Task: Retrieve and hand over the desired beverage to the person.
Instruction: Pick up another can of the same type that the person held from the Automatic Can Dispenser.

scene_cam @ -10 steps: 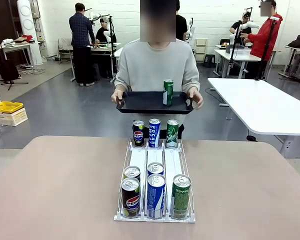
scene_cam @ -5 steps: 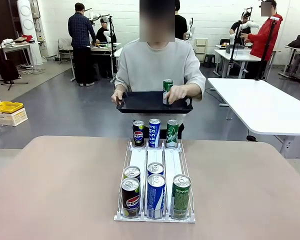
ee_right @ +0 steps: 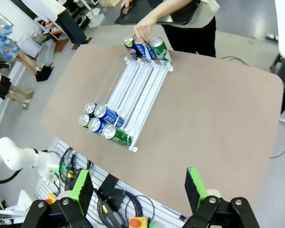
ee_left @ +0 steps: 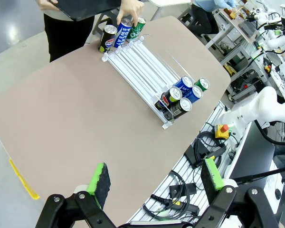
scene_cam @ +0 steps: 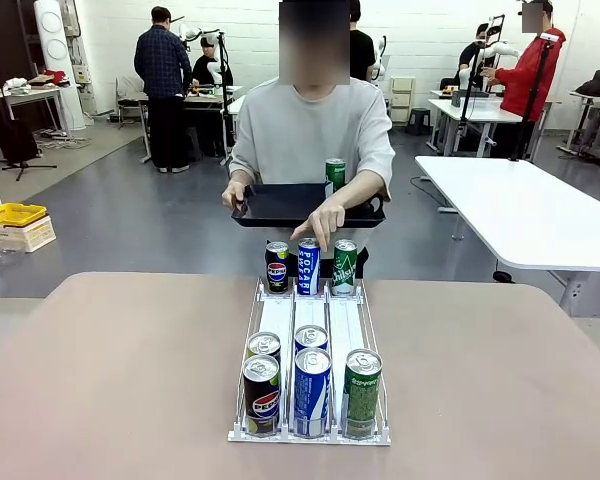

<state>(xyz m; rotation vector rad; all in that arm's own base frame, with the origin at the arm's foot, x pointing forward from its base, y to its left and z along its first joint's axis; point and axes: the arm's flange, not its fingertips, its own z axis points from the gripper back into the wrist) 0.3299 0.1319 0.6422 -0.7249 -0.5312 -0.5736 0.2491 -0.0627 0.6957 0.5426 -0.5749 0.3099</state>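
Person in grey reaching down to the blue can

I see the person standing well beyond my left hand and right hand, fingers at the top of the upright blue can, in the row farthest from both.

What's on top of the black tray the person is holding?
One green can stands upright on the tray. The person's hand and forearm, in front of it, cover its base.
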